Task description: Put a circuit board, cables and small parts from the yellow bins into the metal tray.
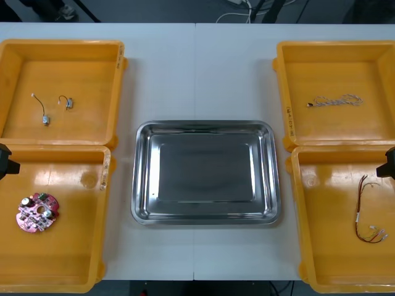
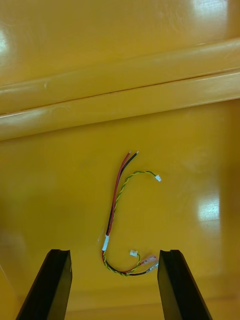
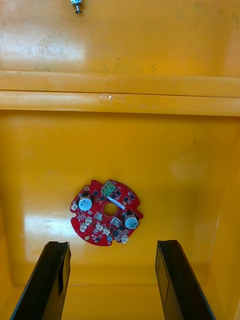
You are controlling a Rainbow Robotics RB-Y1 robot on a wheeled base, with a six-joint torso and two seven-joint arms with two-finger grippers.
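Gripper, left (image 3: 112,244): fingers (image 3: 50,275) spread wide with nothing between them, hanging over the near left bin (image 1: 62,259). On the front view only a dark tip shows at 9 o'clock, cut by the edge.
Gripper, right (image 2: 115,251): fingers (image 2: 50,285) likewise wide apart and holding nothing, over the near right bin (image 1: 333,259). A dark tip shows at 3 o'clock on the front view, also cut off.
Circuit board (image 3: 106,212): round and red, flat on the floor of the near left bin. It lies just beyond the left fingers, in line with the gap between them and touching neither, at 8 o'clock from the tray.
Red and yellow cable (image 2: 122,215): curled on the floor of the near right bin, its looped end between the right fingers and just beside one of them, at 4 o'clock from the tray.
Metal tray (image 1: 143,185): middle of the table (image 1: 196,68), bare and shiny inside.
Far left bin (image 1: 74,68): at 10 o'clock, holding two small metal parts (image 1: 45,117) with thin wire tails, near each other. One of them is cut by the edge of the left wrist view.
Far right bin (image 1: 333,68): at 2 o'clock, with a twisted blue and white cable (image 1: 336,100) stretched across its floor.
Writing: pale sticker strips (image 1: 117,58) sit on the bin rims facing the tray, their print too small to read. The marks on the board cannot be read either.
Hard to make out: the kind of the small metal parts, and the tiny connectors at the cable ends.
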